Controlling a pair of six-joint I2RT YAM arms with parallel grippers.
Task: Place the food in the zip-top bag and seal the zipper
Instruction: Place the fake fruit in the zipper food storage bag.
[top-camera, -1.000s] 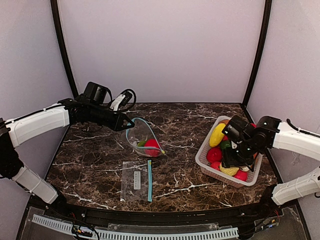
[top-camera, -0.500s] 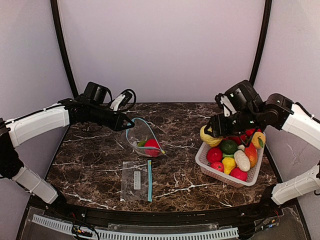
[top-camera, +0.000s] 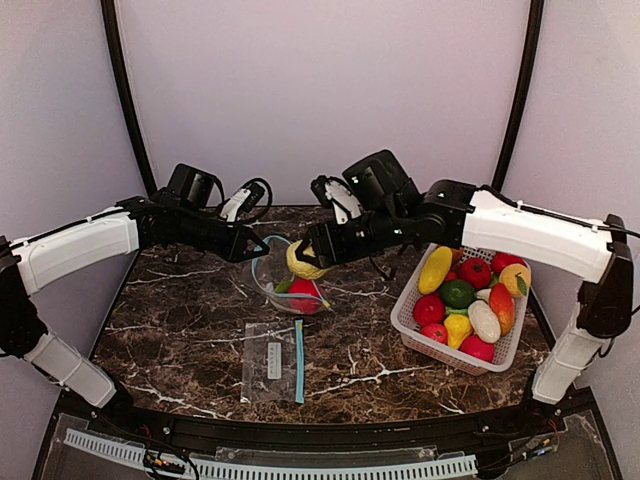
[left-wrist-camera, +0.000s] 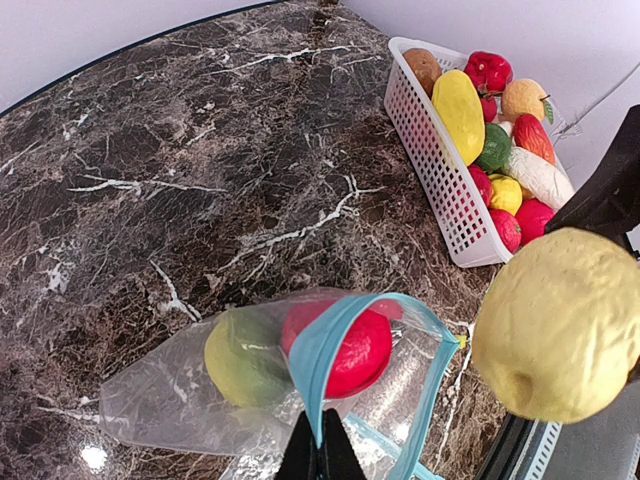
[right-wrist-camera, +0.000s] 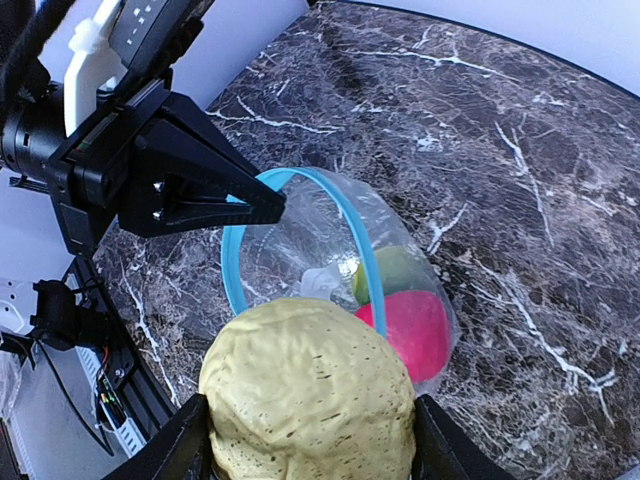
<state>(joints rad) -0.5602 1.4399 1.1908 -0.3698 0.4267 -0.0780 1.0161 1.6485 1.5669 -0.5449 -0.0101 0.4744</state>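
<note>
Nearest you, a flat spare bag (top-camera: 272, 362) lies on the table, and the basket (top-camera: 432, 345) to its right holds most of the food (top-camera: 458, 294). Farther in, your left gripper (left-wrist-camera: 320, 452) is pinched on the blue rim of the zip-top bag (right-wrist-camera: 300, 235), propping its mouth open; a red fruit (top-camera: 305, 293) and a green one (left-wrist-camera: 243, 358) sit inside. Your right gripper (top-camera: 306, 256) clamps a yellow lemon (right-wrist-camera: 310, 395) just above that mouth. You're mid-loading: lower it past the rim, then release.
</note>
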